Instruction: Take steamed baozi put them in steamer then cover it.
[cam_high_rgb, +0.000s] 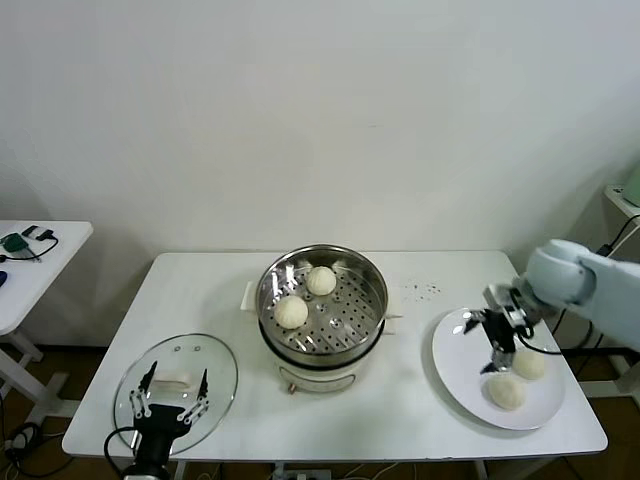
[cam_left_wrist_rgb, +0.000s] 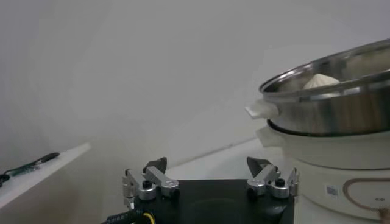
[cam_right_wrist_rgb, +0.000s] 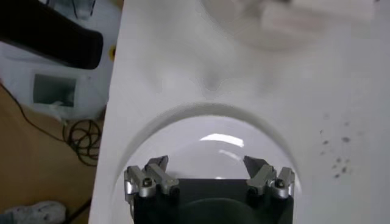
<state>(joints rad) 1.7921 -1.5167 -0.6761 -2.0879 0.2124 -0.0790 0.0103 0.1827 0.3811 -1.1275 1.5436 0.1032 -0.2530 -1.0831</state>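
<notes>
Above the white plate (cam_high_rgb: 462, 372), the right pincer (cam_high_rgb: 497, 338) hangs wide, two baozi (cam_high_rgb: 506, 391) just beside it.

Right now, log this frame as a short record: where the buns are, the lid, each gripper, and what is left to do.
buns in steamer: two baozi on the perforated tray of the steamer
buns on plate: two baozi on the white plate, at the table's right end
cover: glass lid flat on the table, left of the steamer
left gripper: open, over the lid, holding nothing
right gripper: open, above the plate, empty
remaining: two buns to move, then cover the steamer
</notes>
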